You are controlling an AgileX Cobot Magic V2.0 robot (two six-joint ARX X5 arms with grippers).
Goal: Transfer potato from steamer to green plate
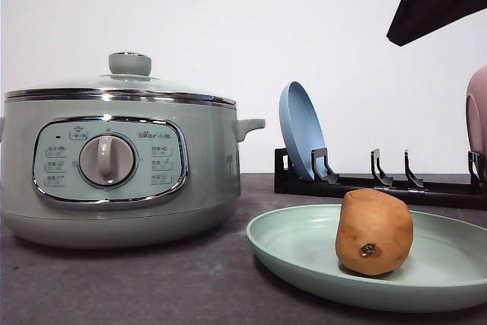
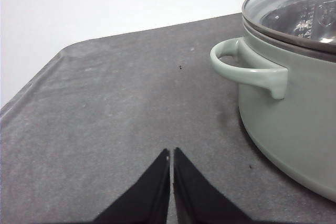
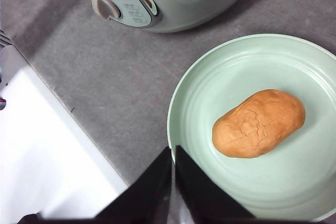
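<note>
Potato (image 3: 259,123) lies on its side inside green plate (image 3: 210,72), touching nothing else. Steamer (image 1: 114,165) stands beside plate, lid on. We judge transfer done. Left gripper (image 2: 171,156) sits low over bare table (image 2: 105,103) near steamer handle (image 2: 247,69), jaws pressed together, empty. Right gripper (image 3: 173,153) hangs above plate rim, jaws together, empty. We rate potato firm, moderately heavy, smooth skin prone to slip and roll; best hold across narrow middle.
</note>
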